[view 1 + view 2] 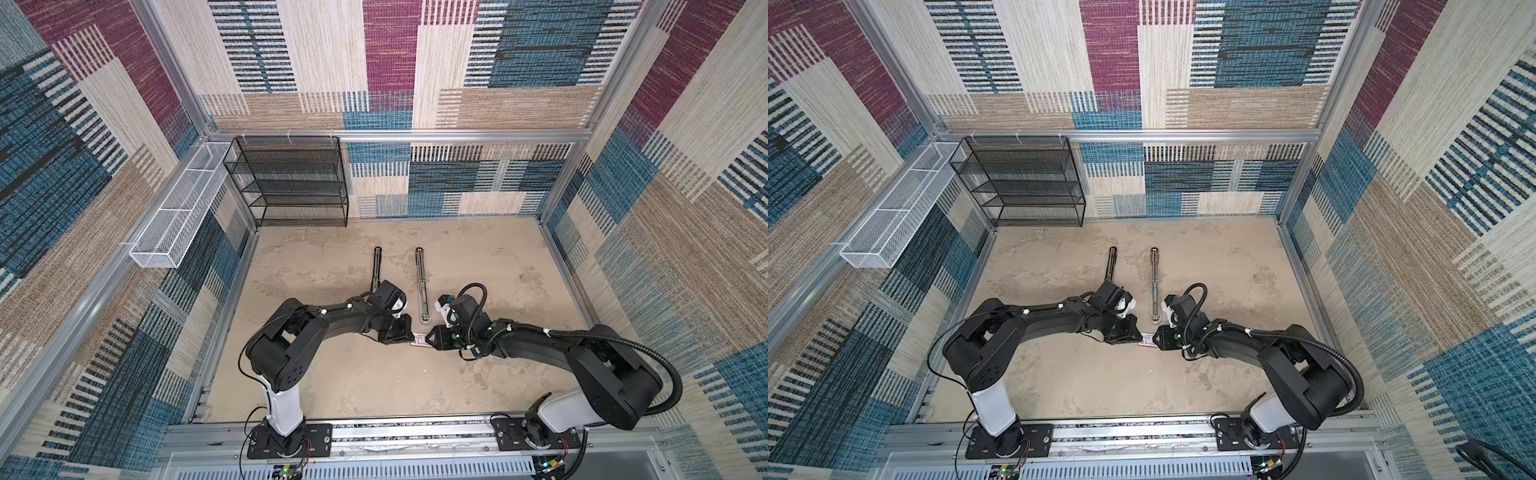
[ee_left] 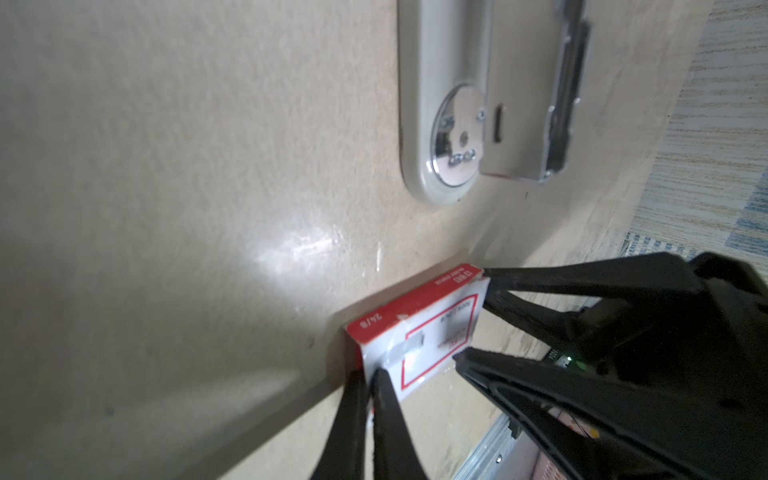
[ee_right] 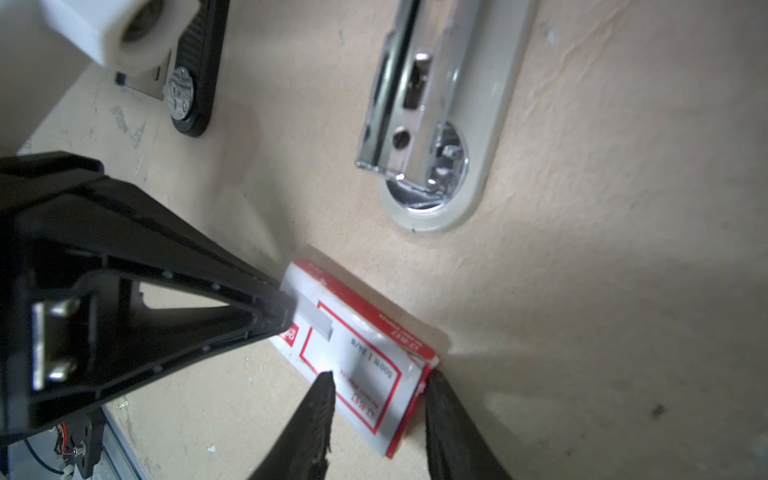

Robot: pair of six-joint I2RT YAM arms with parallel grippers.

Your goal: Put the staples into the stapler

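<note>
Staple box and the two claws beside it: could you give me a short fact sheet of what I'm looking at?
staple box: white and red, lying flat on the table
left gripper: shut on one end of the box
right gripper: jaws apart around the opposite end; grip unclear
grey stapler: unfolded flat, just beyond the box
black stapler: also unfolded, left of the grey one
loose staples: none in sight
</note>
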